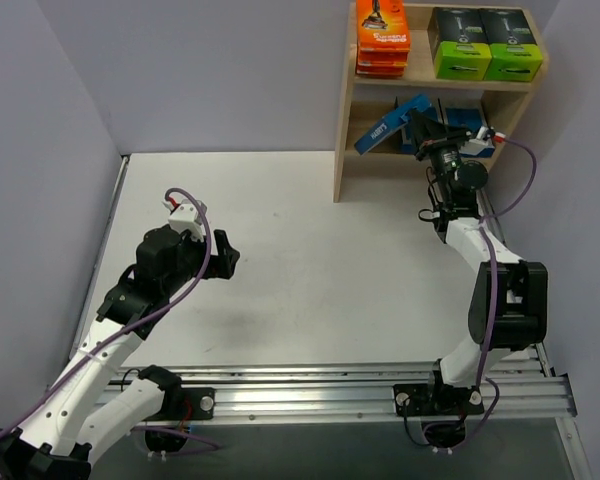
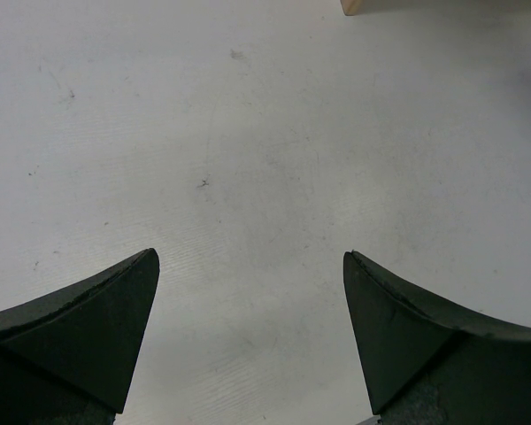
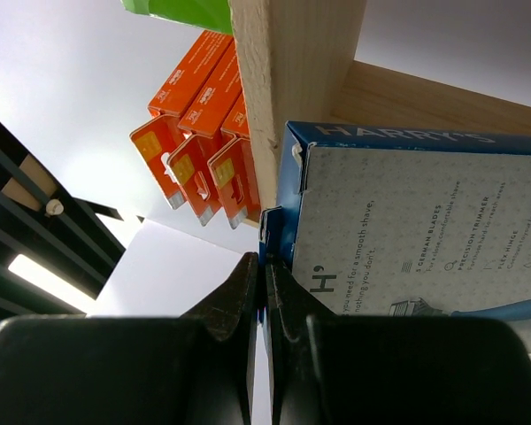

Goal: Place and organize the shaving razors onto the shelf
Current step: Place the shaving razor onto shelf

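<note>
The right fingers (image 3: 257, 288) pinch shut on the edge of a blue razor box, which tilts at the lower level of the wooden shelf (image 1: 342, 140). Orange packs (image 1: 382, 38) and black-and-green boxes (image 1: 485, 45) sit on top. More blue behind the arm is other boxes. The left fingers (image 1: 222, 256) hang wide apart over the white worktop (image 1: 310, 230).
</note>
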Action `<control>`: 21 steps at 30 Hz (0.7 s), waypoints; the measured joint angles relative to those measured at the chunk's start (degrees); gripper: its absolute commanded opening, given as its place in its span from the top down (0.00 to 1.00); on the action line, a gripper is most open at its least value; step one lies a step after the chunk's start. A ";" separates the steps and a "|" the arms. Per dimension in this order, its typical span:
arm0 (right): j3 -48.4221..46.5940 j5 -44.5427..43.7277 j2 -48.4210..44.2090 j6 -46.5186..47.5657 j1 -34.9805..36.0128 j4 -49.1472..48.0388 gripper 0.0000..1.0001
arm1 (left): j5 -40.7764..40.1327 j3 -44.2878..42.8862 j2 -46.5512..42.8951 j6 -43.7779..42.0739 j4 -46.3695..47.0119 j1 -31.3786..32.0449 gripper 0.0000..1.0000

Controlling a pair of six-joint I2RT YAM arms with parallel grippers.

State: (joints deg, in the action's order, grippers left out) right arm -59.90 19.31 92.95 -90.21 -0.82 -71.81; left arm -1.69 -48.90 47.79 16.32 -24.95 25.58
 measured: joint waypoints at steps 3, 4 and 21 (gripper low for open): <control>-0.85 -0.52 0.79 -0.04 0.55 -0.02 1.00 | 0.00 0.00 -0.02 0.00 -0.02 0.17 0.06; -1.05 -0.61 0.96 -0.09 0.87 -0.04 1.00 | 0.00 0.00 0.00 0.00 0.00 0.24 0.06; -3.67 -1.49 3.61 -0.39 2.75 -0.61 1.00 | 0.00 0.00 -0.13 0.00 -0.02 0.66 0.06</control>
State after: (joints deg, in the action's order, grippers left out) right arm -63.57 17.82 96.55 -90.61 1.93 -72.42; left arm -1.69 -48.90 47.66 16.32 -24.97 26.24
